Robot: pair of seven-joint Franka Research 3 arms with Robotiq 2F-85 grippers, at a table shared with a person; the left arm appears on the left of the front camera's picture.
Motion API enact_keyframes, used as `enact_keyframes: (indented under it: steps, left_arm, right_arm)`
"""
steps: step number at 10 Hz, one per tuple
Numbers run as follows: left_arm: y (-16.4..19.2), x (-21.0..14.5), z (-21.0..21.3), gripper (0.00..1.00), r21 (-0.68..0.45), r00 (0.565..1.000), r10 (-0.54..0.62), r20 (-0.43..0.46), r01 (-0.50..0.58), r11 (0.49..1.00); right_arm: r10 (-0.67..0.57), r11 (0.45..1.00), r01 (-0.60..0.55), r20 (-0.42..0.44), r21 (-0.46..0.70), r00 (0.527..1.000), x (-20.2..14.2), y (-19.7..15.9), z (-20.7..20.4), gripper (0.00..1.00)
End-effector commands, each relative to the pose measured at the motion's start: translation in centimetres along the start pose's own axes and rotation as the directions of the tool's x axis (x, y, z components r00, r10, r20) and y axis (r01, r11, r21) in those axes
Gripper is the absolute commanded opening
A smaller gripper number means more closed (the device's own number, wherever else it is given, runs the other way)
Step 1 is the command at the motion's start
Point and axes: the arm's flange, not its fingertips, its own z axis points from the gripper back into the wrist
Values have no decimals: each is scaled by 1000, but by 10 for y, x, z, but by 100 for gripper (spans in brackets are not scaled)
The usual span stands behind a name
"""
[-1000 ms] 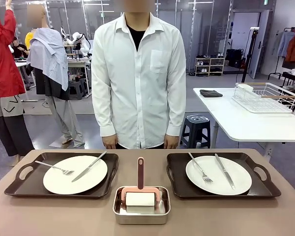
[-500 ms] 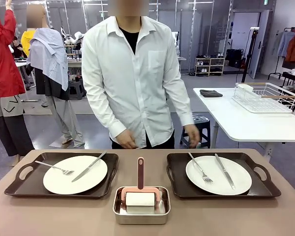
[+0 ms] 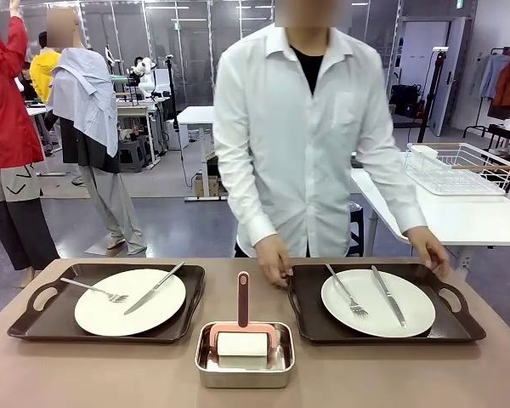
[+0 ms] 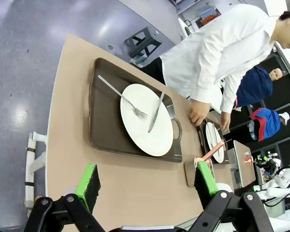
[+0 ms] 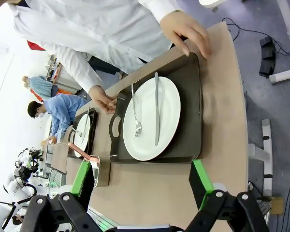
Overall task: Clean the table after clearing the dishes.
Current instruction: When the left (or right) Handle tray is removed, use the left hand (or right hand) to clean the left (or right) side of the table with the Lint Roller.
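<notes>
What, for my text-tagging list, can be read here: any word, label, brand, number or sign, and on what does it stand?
No text can be read.
The plates, dark trays, steel tray, pink-handled roller and table: no visible print.
A small green patch high at the back, perhaps a sign: too small to read.

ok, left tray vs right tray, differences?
The person's hands are at the right tray's far corners; the left tray is untouched. The left plate's fork and knife form a V; the right plate's lie nearly parallel. Both: dark brown handled trays, one white plate each.
</notes>
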Motion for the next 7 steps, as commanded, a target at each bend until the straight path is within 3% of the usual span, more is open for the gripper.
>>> enact_keyframes:
  steps: [1, 7]
  left_arm:
    - [3, 2, 1, 100, -22, 1000, -19, 16, 20, 1000]
    - [3, 2, 1, 100, -22, 1000, -19, 16, 20, 1000]
  right_arm:
    - [16, 1000, -16, 10, 15, 1000, -2, 1, 0, 100]
    - [16, 1000, -16, 10, 15, 1000, -2, 1, 0, 100]
